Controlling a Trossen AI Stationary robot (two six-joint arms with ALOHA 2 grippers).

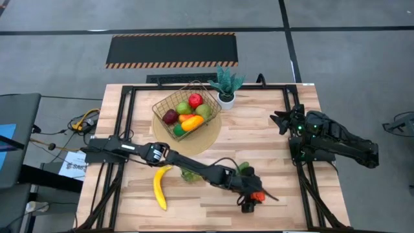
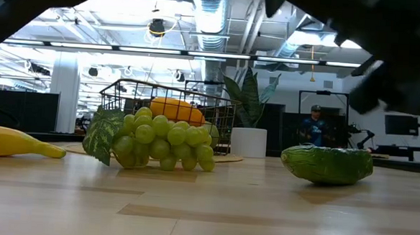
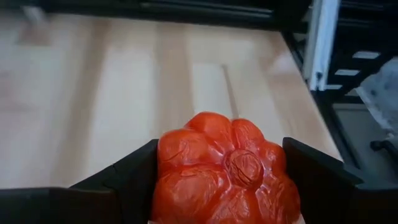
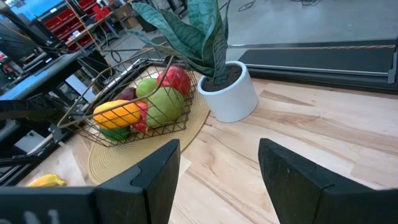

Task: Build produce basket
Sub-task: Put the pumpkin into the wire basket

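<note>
My left gripper (image 1: 251,199) reaches across to the near right part of the table and is shut on an orange-red ribbed toy piece (image 3: 221,171). The gold wire basket (image 1: 186,111) sits on a round tan mat at the far middle and holds a red apple, green pears, a purple piece and an orange mango. On the table lie a yellow banana (image 1: 160,187), green grapes (image 2: 162,140) and a green cucumber (image 2: 328,164). My right gripper (image 4: 217,177) waits open at the far right, facing the basket. My left gripper has the orange-red piece pinched between its two fingers (image 3: 127,183), one on each flank (image 3: 171,168). The puckered stem end (image 3: 244,167) faces toward the wrist. The piece is lifted off the table.
A potted green plant in a white pot (image 1: 226,97) stands just right of the basket. The left arm's forearm (image 1: 194,165) stretches over the grapes. The black frame rail (image 3: 320,43) runs along the table's right side. Bare wood lies between the cucumber and the right arm.
</note>
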